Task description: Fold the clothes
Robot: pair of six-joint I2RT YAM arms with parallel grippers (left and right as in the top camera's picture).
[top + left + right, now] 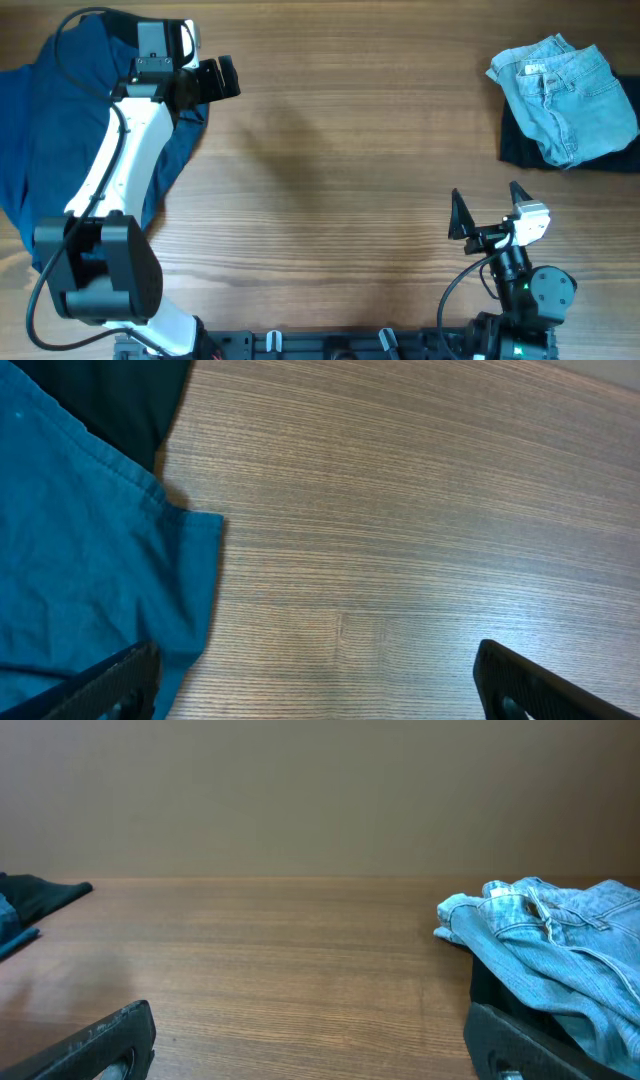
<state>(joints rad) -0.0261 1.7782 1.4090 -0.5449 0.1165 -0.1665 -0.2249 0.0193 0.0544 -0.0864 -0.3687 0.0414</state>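
The faded light-blue denim shorts (568, 96) lie folded in a heap at the far right, on top of a black garment (520, 147); both also show in the right wrist view (560, 935). A dark blue garment (55, 120) is spread at the far left, with its hemmed edge in the left wrist view (90, 550). My left gripper (222, 80) is open and empty, just right of the blue garment's edge (318, 685). My right gripper (487, 208) is open and empty near the front right (310, 1040), well short of the shorts.
A wooden table (330, 170) spans the view. A dark garment piece (40, 892) shows far left in the right wrist view. The arm bases sit at the front edge (330, 345).
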